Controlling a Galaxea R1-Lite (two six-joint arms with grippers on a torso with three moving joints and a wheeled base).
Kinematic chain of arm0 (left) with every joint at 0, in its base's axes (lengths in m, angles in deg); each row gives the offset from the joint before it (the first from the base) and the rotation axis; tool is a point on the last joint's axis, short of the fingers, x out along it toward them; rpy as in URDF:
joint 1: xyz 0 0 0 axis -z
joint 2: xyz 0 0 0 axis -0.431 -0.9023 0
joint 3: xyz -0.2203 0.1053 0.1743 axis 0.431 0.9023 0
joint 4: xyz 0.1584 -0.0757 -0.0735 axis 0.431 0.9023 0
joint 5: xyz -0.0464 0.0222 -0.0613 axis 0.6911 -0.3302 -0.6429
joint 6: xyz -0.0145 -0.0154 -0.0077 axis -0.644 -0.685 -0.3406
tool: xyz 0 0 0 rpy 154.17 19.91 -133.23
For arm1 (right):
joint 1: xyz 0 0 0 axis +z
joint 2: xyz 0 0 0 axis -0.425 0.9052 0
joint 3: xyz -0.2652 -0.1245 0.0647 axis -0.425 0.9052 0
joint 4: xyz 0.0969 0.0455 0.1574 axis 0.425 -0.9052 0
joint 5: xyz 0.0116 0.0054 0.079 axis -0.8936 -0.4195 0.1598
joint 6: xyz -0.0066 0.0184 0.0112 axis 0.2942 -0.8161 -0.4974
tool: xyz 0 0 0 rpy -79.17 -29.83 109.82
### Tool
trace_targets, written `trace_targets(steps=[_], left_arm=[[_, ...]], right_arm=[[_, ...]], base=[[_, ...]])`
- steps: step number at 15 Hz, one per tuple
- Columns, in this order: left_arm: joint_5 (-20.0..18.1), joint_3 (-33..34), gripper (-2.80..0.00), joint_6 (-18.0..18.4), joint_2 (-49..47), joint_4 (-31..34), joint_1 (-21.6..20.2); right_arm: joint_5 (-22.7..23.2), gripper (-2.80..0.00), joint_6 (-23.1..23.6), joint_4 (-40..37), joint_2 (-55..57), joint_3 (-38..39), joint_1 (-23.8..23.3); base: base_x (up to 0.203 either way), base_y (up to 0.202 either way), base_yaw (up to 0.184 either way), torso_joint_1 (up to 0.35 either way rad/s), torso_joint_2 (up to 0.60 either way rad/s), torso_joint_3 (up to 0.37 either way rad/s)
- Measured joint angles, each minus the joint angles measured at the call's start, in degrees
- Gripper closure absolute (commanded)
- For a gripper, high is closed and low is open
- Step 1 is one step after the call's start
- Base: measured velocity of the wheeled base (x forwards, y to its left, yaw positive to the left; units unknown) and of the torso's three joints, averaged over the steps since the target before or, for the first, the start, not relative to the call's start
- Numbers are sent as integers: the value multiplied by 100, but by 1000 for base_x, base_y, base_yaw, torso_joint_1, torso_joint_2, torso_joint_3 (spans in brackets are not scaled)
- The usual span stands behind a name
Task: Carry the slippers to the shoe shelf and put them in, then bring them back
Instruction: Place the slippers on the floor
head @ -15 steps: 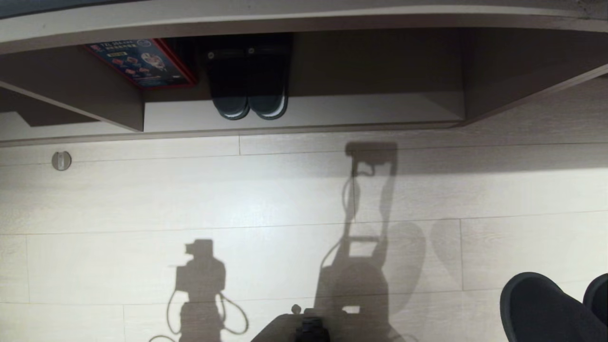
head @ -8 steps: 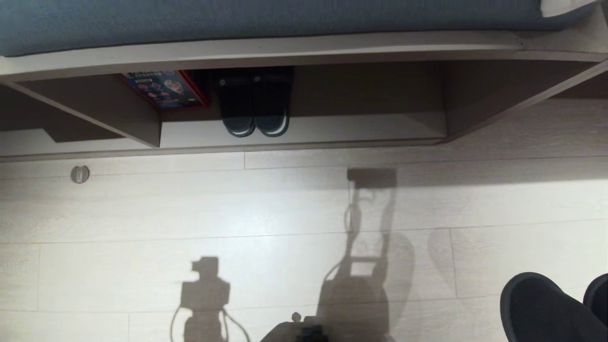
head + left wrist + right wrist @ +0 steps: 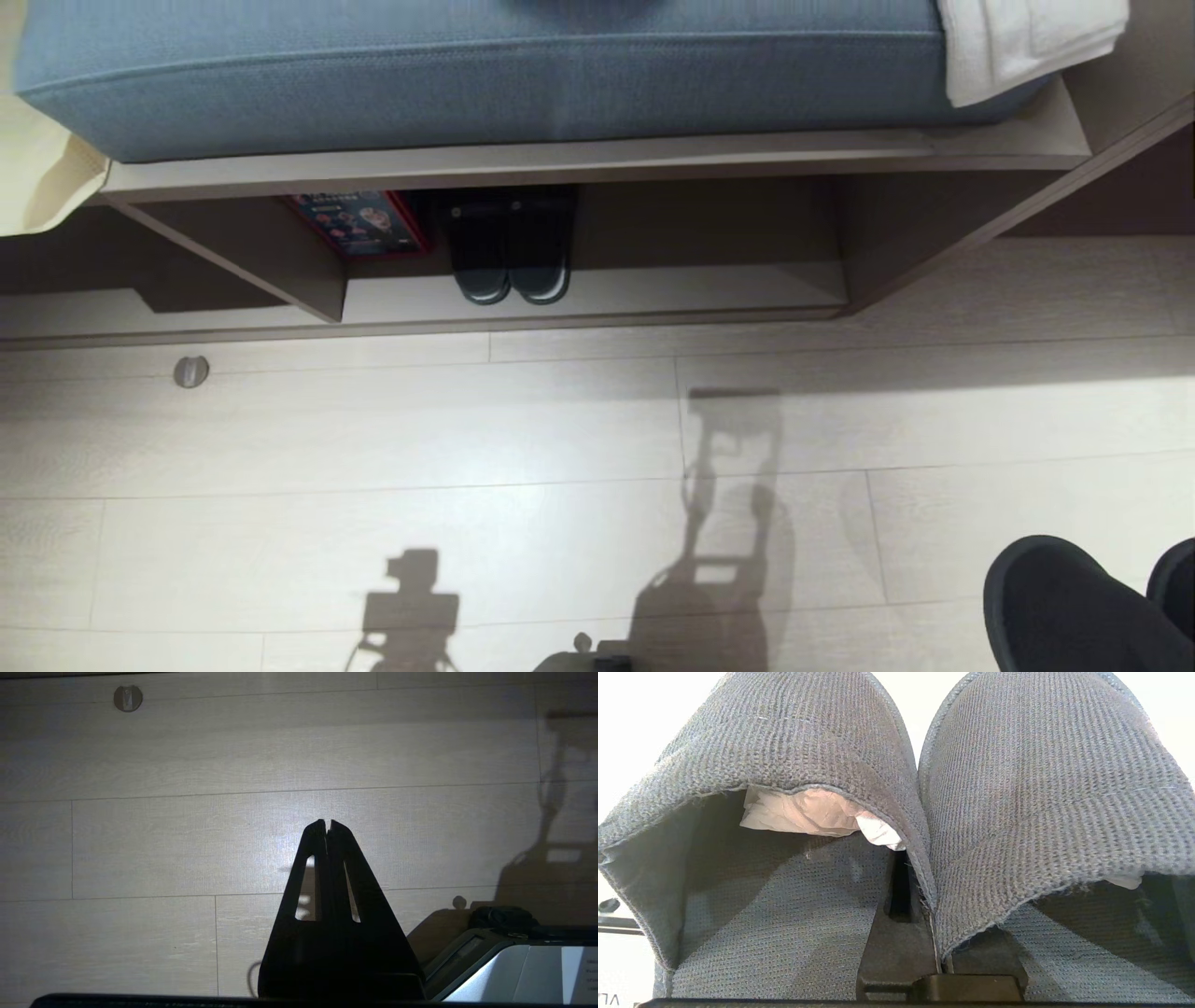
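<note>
Gripping the grey-blue knit slippers at your 4 o'clock, your right gripper stays clenched; left gripper jaws closed, empty.

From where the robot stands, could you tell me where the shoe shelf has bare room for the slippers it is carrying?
In the shoe shelf, the pale base lies bare from the dark pair with pale sole rims to the right wall. The left end is crowded: that pair sits beside a red-edged box by the divider. The right hand grips the slippers.
</note>
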Motion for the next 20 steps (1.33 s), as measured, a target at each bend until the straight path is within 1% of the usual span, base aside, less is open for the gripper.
trace_targets(steps=[20], left_arm=[[4, 0, 0, 15, 0, -2, 2]], right_arm=[[3, 0, -1, 0, 11, 0, 0]], base=[[0, 0, 0, 3, 2, 201]])
